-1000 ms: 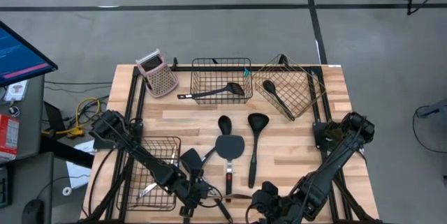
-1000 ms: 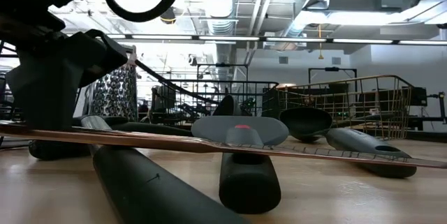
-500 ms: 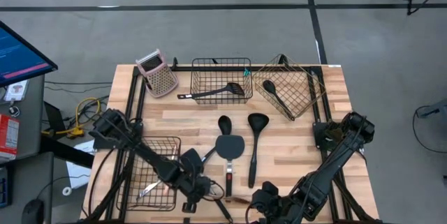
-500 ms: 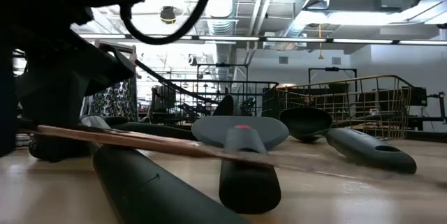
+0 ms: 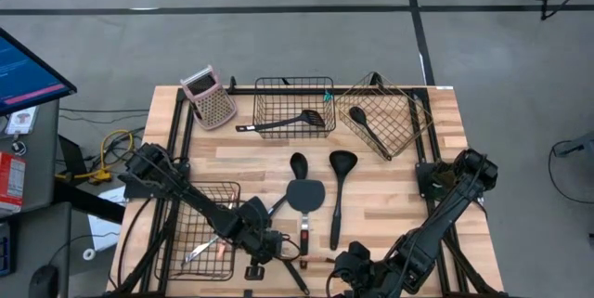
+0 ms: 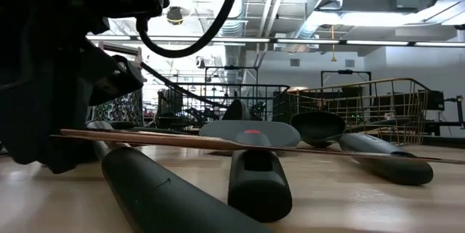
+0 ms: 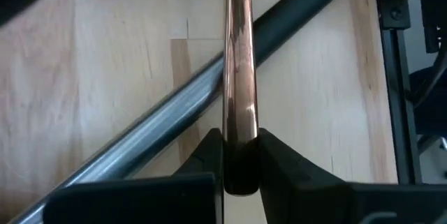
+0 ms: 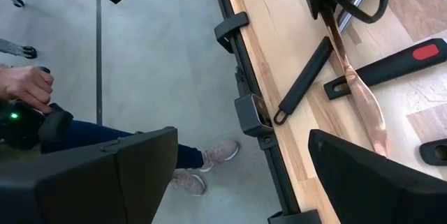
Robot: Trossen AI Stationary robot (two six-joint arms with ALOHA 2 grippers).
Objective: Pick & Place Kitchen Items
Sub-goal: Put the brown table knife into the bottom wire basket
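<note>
Since a second ago the left gripper (image 7: 239,165) has pinched shut on the copper knife (image 7: 239,77) at the desk's (image 5: 390,173) near edge. Three wire baskets (image 5: 293,105) hold utensils; four black ones lie mid-desk. The right gripper (image 8: 241,175) is spread, off the near edge.

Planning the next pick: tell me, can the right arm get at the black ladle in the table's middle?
Probably yes. The right gripper is open, empty and parked at the near edge, just below the ladle, whose handle lies uncovered on bare wood.
</note>
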